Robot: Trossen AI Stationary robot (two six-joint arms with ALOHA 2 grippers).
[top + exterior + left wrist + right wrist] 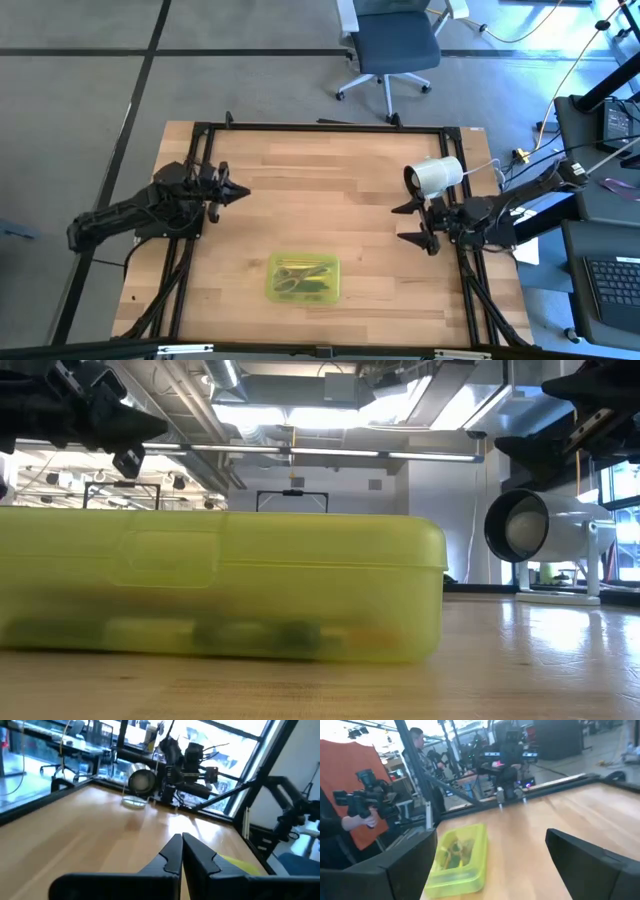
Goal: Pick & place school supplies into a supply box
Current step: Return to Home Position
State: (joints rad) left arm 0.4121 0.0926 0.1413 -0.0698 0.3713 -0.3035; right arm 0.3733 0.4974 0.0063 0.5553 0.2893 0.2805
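Note:
The supply box [303,278] is a translucent yellow-green case lying flat with its lid shut near the table's near edge; it fills the low view [220,585] and shows in the right wrist view [457,855]. Dim shapes of the school supplies [302,279] show through its lid. My left gripper [244,192] hovers over the table's left side, fingers shut on nothing [182,840]. My right gripper [405,224] hovers over the right side, fingers wide open [490,860]. Both stand well away from the box.
A white cylinder [434,176] on a stand [545,532] sits on the table's right part, beside my right gripper. Bare wood lies between the arms and around the box. A person holding a camera [362,800] stands beyond the table's near edge.

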